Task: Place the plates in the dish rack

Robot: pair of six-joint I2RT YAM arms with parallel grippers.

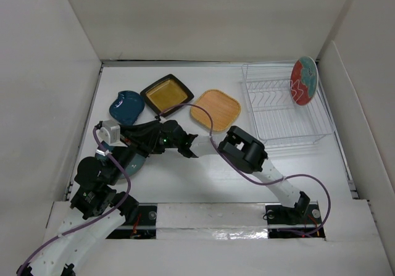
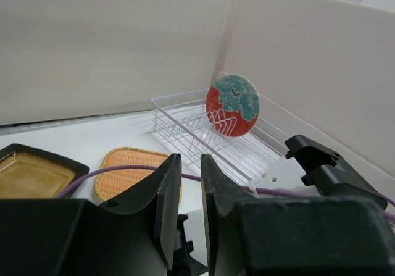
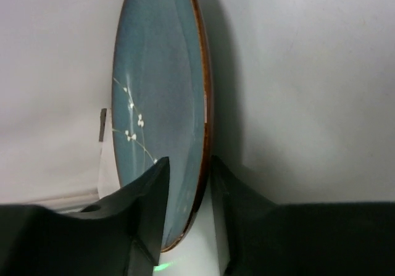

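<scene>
Clamping right jaws on the rim of the dark teal plate (image 3: 157, 103), well left of the dish rack (image 1: 278, 118); left jaws nearly closed, grip unclear. Probably glazed: stiff, slippery, breakable; best held deep on rim.

White table (image 1: 191, 180): blue plate (image 1: 126, 106), black-rimmed yellow plate (image 1: 166, 94), wooden plate (image 1: 215, 110) across upper middle; dish rack (image 1: 278, 118) upper right.
</scene>
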